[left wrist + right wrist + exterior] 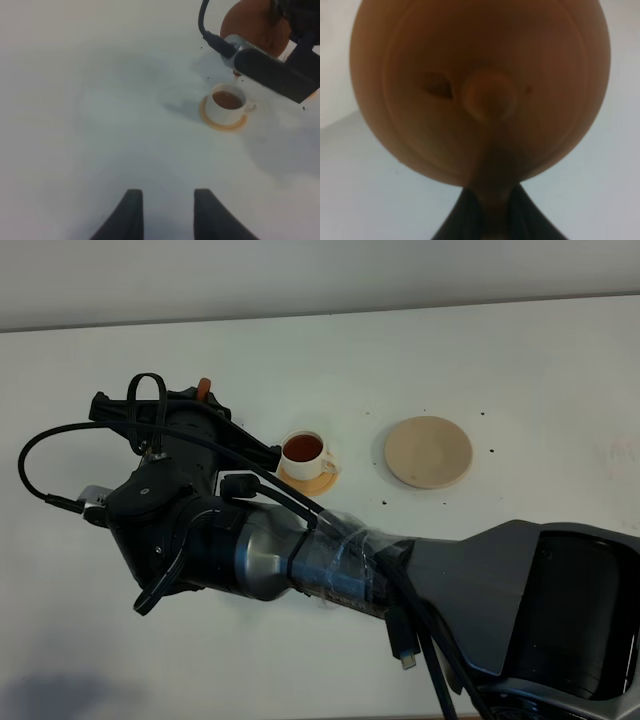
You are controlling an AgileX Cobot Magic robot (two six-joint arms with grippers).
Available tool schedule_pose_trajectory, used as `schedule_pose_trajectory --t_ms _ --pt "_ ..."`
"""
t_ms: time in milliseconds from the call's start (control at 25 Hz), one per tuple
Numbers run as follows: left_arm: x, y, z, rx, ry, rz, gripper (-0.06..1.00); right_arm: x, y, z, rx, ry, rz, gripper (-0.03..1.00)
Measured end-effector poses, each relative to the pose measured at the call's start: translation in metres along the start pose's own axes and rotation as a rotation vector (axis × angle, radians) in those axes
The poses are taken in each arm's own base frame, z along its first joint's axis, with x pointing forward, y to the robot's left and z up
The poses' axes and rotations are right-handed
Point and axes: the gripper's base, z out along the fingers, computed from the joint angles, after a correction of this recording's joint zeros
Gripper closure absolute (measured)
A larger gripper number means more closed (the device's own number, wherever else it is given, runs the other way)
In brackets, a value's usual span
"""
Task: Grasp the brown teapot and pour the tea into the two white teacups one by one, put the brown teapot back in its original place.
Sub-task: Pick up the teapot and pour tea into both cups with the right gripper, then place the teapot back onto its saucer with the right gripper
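Note:
My right gripper [487, 222] is shut on the loop handle of the brown teapot [480, 85], which fills the right wrist view, lid knob toward the camera. In the left wrist view the teapot [252, 25] hangs tilted, its spout just above a white teacup [227, 102] that holds tea and stands on an orange coaster [222, 122]. In the high view my right arm [200, 530] reaches across to the left and hides this cup; only a small reddish bit of the teapot [204, 388] shows. The other teacup [305, 450] holds tea. My left gripper [167, 215] is open and empty.
The round beige disc [428, 451] lies bare to the right of the visible cup. Small dark specks dot the white table [520, 370] around the cups. The right arm's cables [60, 440] loop out on the left.

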Motion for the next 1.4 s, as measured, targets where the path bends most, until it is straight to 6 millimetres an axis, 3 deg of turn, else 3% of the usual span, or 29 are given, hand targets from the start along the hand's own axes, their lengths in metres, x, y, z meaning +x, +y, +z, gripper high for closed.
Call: schedule_pose_trajectory --t_ms 440,760,1120,1400 --pt "0.0 0.0 0.0 0.0 0.0 0.0 0.69 -0.004 0.008 0.005 -0.067 -0.082 0.121 0.88" --pt "0.0 0.0 0.0 0.0 0.0 0.0 0.69 0.005 0.024 0.015 -0.181 -0.077 0.229 0.88" --pt "0.0 0.0 0.0 0.0 0.0 0.001 0.69 0.04 0.033 -0.02 -0.383 -0.144 0.452 0.88" --pt "0.0 0.0 0.0 0.0 0.0 0.001 0.69 0.041 0.04 -0.026 -0.518 -0.338 0.692 0.88"
